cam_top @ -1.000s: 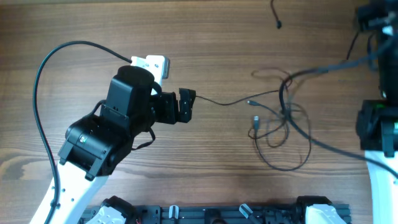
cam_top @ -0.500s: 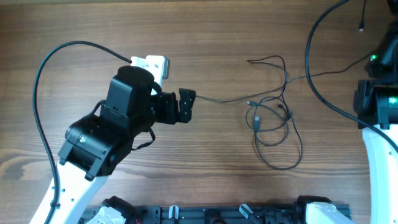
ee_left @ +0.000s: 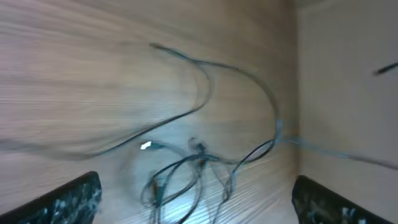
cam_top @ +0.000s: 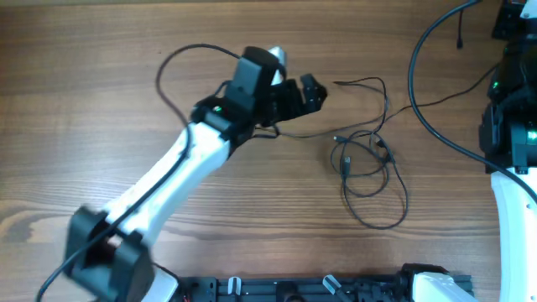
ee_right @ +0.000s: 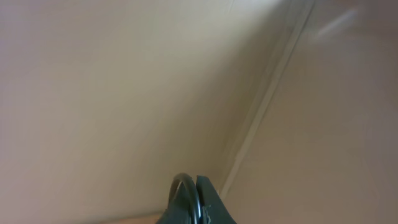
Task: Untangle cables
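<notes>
As the left hand [cam_top: 312, 91] gapes, cables [cam_top: 345, 164] lie near

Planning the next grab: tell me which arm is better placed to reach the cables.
Left, probably. Its open gripper hovers just beside the cables, which fill its wrist view. The right gripper is shut and far off to the side, its camera showing only a loop of cable at its fingertips.

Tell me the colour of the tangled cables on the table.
The cables are black; the overhead view shows it best.
</notes>
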`<action>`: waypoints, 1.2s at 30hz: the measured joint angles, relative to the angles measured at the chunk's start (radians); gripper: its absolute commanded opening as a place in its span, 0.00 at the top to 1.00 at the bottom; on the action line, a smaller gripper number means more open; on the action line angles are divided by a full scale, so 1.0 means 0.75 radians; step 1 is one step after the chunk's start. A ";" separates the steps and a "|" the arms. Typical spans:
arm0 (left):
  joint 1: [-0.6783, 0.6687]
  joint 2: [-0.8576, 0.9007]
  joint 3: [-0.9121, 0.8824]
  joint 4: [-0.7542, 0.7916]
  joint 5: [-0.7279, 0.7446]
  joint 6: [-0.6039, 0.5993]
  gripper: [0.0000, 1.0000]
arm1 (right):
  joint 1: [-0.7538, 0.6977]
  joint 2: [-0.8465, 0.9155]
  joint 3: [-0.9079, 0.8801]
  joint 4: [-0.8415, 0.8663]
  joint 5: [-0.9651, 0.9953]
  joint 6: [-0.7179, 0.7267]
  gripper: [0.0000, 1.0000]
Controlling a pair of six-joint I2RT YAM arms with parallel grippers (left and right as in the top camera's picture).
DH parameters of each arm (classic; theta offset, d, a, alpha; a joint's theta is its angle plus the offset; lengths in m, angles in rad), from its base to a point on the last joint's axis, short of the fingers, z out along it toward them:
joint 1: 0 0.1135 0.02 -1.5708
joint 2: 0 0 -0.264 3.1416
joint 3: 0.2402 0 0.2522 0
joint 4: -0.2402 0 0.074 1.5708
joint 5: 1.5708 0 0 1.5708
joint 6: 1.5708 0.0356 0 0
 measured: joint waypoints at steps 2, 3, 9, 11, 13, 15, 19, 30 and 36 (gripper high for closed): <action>-0.021 0.134 -0.002 0.190 0.098 -0.092 0.03 | -0.001 0.000 0.000 -0.049 -0.121 0.042 0.96; -0.039 0.189 -0.004 0.275 0.126 -0.142 0.05 | -0.001 0.000 0.000 -0.074 -0.188 0.065 0.96; -0.126 0.257 0.017 0.322 0.170 -0.260 0.07 | -0.001 -0.001 0.000 -0.132 -0.519 0.116 0.96; -0.138 0.260 0.057 0.259 0.175 -0.264 0.07 | -0.001 -0.001 0.000 -0.132 -0.550 0.121 0.96; -0.139 0.289 0.140 0.192 0.188 -0.264 0.06 | -0.001 -0.008 0.000 -0.134 -0.569 0.128 0.96; -0.141 0.359 0.232 0.189 0.215 -0.264 0.04 | -0.001 -0.027 0.000 -0.137 -0.583 0.146 0.96; -0.169 0.482 0.315 0.225 0.234 -0.267 0.03 | -0.001 -0.150 0.000 -0.153 -0.660 0.157 0.96; -0.229 0.485 0.326 0.291 0.151 -0.340 0.46 | -0.001 -0.401 0.000 -0.126 -1.071 0.233 0.96; -0.275 0.485 0.331 0.287 0.066 -0.352 0.77 | -0.001 -0.402 0.000 -0.111 -1.109 0.316 0.96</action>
